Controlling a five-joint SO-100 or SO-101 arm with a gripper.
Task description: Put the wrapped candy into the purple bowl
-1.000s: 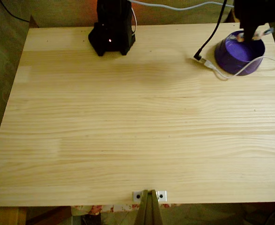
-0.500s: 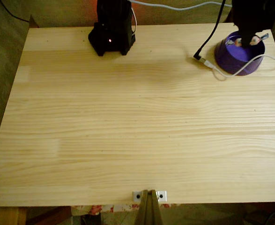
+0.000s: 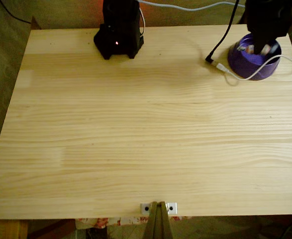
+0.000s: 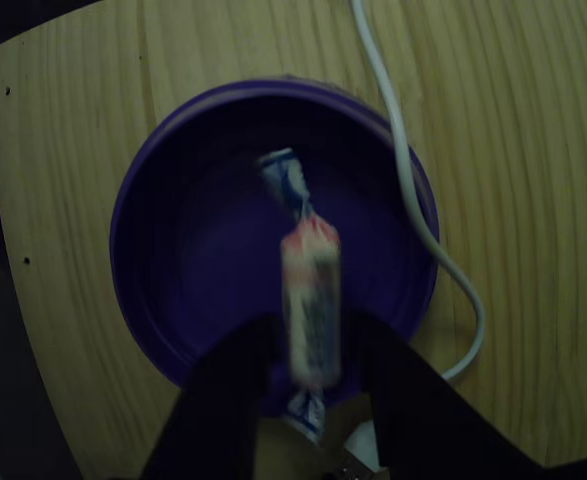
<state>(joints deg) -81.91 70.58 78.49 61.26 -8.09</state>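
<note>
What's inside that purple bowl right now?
Over the round purple plastic bowl, a pinkish wrapped candy shows between the black hand fingers. The hand hides part of the bowl's floor.

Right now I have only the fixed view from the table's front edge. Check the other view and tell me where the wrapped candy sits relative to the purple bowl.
Observer: The small pinkish-white wrapped candy with twisted ends stands lengthwise between the two dark fingers of the claw, over the hollow of the round purple plastic bowl.
Operator: Report the white cable.
Observer: The thin white cable skirts the bowl's right edge in that view, outside the hollow.
Operator: State the grip.
Observer: The candy is smeared with blur, so I cannot tell whether the fingers pinch it.
</note>
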